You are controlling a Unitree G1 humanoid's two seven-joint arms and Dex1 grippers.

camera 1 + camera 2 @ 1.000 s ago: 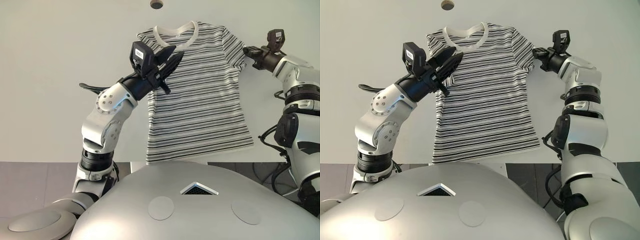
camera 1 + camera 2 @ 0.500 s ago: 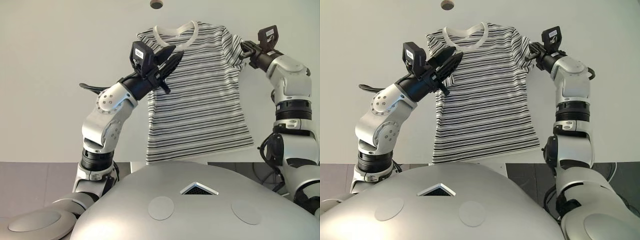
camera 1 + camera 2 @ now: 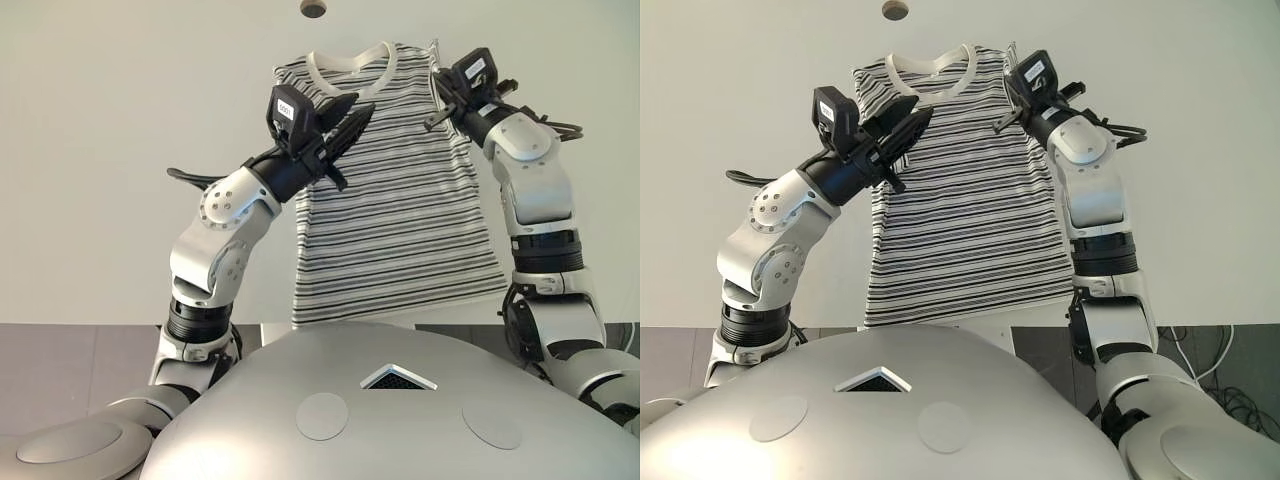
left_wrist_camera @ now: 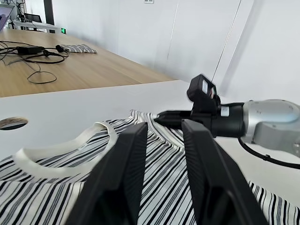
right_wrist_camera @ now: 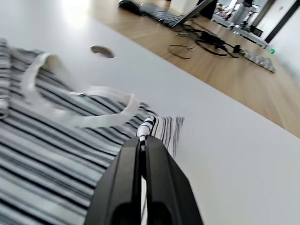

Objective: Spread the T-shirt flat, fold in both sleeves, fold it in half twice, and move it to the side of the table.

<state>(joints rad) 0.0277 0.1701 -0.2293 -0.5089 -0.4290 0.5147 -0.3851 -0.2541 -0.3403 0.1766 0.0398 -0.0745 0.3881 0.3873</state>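
A black-and-white striped T-shirt (image 3: 400,230) lies on the white table (image 3: 120,150), its white collar (image 3: 350,60) at the far end. Its left edge runs straight, with the left sleeve tucked in. My right gripper (image 3: 440,100) is shut on the right sleeve (image 5: 147,123) and holds it lifted over the right shoulder, near the collar. My left gripper (image 3: 352,105) hovers open above the shirt's left shoulder, nothing between its fingers (image 4: 136,154). In the left wrist view the right gripper (image 4: 159,116) shows just beyond them.
A round cable hole (image 3: 313,9) sits in the table beyond the collar. Bare white tabletop lies left and right of the shirt. The table's near edge (image 3: 100,322) runs below the hem. A wooden desk (image 4: 70,70) with cables stands behind.
My right gripper has swung left from beyond the shirt's right edge to over the right shoulder, carrying the sleeve inward. The left arm has barely shifted.
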